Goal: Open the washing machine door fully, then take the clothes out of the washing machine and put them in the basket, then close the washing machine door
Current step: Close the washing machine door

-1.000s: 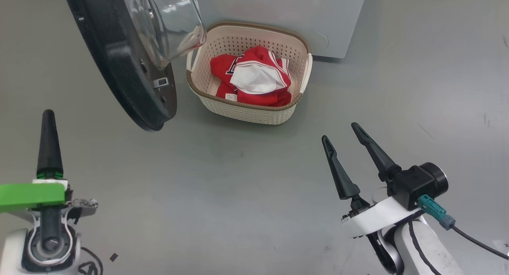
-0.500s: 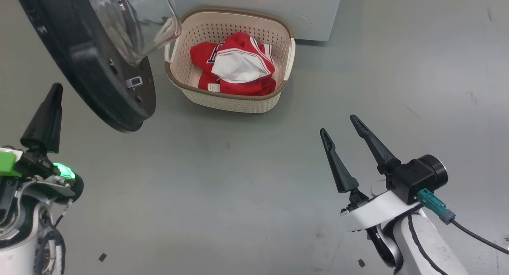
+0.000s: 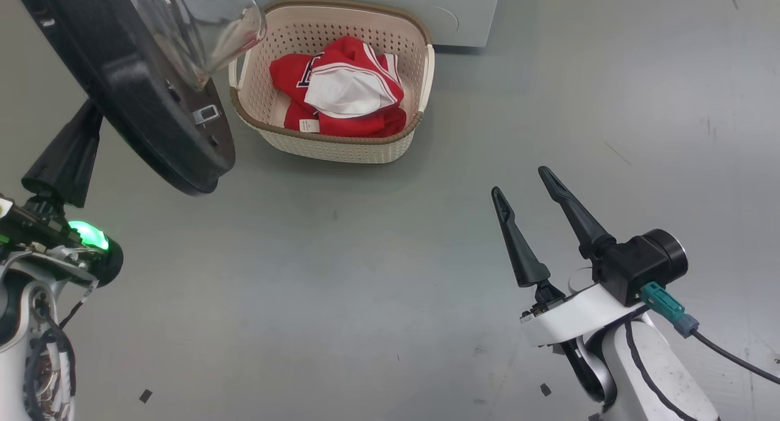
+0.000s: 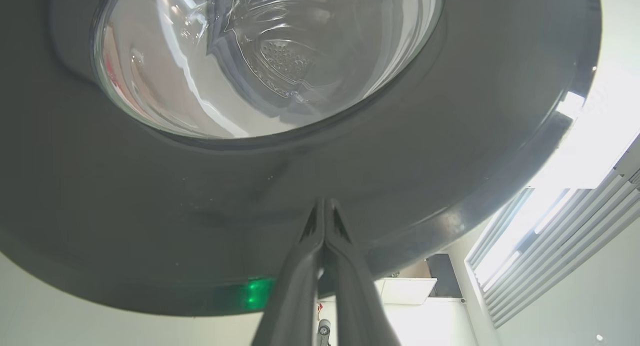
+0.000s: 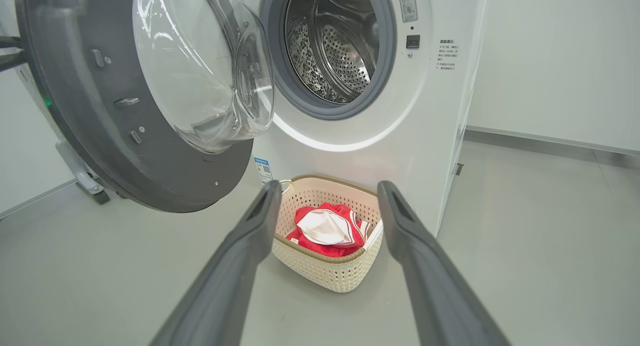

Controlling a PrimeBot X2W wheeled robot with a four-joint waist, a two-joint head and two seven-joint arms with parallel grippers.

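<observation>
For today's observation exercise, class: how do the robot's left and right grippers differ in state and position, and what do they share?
The left gripper is shut, fingers pressed together; the right gripper is open, fingers spread.
The left gripper points close at the black outer face of the washing machine door; the right gripper hangs over the floor, aimed toward the basket.
Shared: each has two long dark fingers and holds nothing.
</observation>
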